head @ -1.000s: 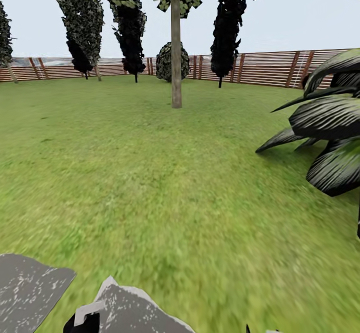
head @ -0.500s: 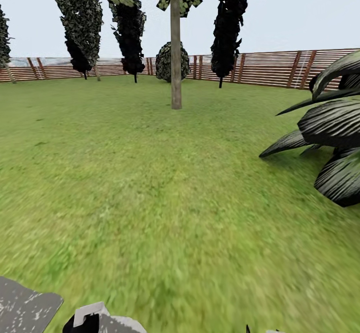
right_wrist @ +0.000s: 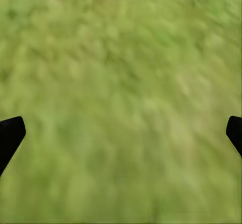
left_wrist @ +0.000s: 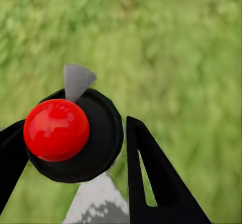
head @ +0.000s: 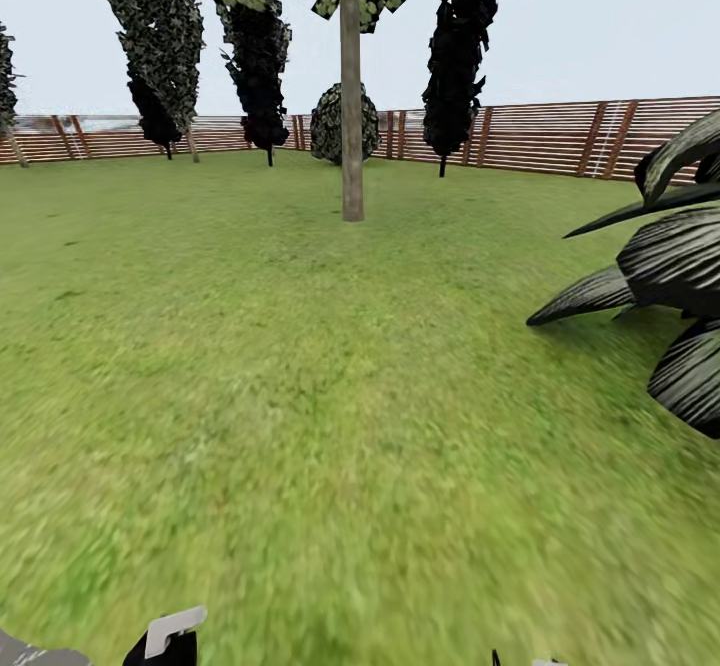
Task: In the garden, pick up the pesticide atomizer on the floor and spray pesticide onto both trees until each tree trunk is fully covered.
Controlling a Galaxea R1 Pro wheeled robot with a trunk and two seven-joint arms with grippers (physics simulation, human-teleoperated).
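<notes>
My left claw [left_wrist: 75, 153] grasps the black round pesticide atomizer with its red ball top [left_wrist: 56, 129], carried over the blurry green grass lawn [head: 330, 396].

The atomizer sits between my two black fingers [left_wrist: 156, 183], pressed on both sides. My right claw [right_wrist: 121, 133] is released, its tips wide apart above grass. The straight grey-brown tree trunk [head: 351, 96] stands far ahead, before the brown slat fence [head: 540, 136]. Compared with one second ago, the grey paving stones have almost left my head view.
</notes>
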